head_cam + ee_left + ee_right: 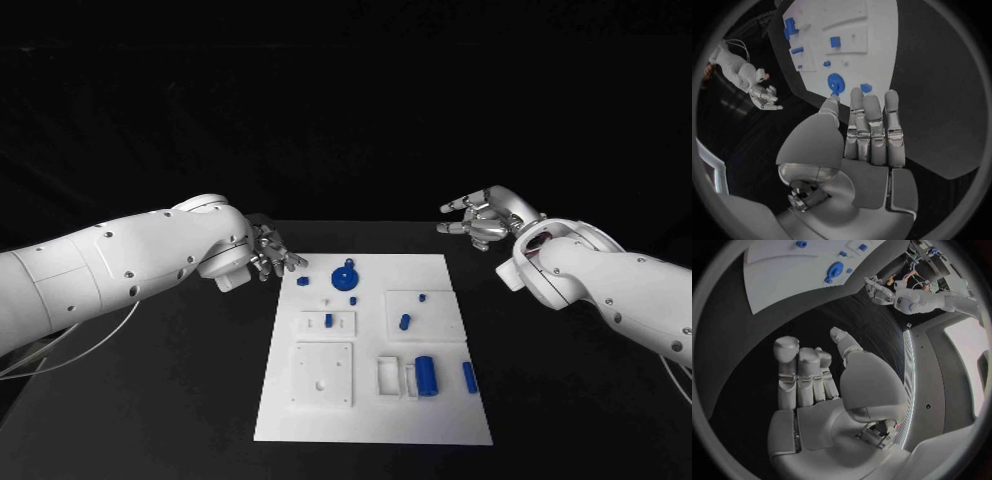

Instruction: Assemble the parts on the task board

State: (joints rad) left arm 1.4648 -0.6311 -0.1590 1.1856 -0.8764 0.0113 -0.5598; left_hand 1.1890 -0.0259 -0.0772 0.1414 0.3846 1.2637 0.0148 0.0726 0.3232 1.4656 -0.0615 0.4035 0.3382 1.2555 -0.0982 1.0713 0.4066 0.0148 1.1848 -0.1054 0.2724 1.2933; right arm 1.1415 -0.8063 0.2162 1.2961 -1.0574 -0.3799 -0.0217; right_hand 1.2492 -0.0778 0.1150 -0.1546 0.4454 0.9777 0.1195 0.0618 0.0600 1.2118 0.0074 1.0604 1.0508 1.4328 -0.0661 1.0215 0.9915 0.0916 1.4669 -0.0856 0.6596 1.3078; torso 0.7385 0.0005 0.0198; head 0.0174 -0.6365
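The white task board [372, 420] lies in the middle of the black table. A round blue part [345, 277] sits near its far edge, with a small blue piece [303, 281] at the far left corner. A blue cylinder [426, 375] and a blue bar [469, 376] lie near the front right. My left hand [267, 252] hovers just off the far left corner, fingers spread and holding nothing. My right hand [483, 218] is raised beyond the far right corner, also holding nothing. In the left wrist view my left hand [867, 135] stretches toward the round blue part [836, 82].
White raised blocks [323, 374] and small blue pegs [405, 322] stand on the board. Bare black table [173, 400] lies on both sides of it. In the right wrist view my right hand [817, 380] has its fingers bent, with the board [786, 275] beyond its fingertips.
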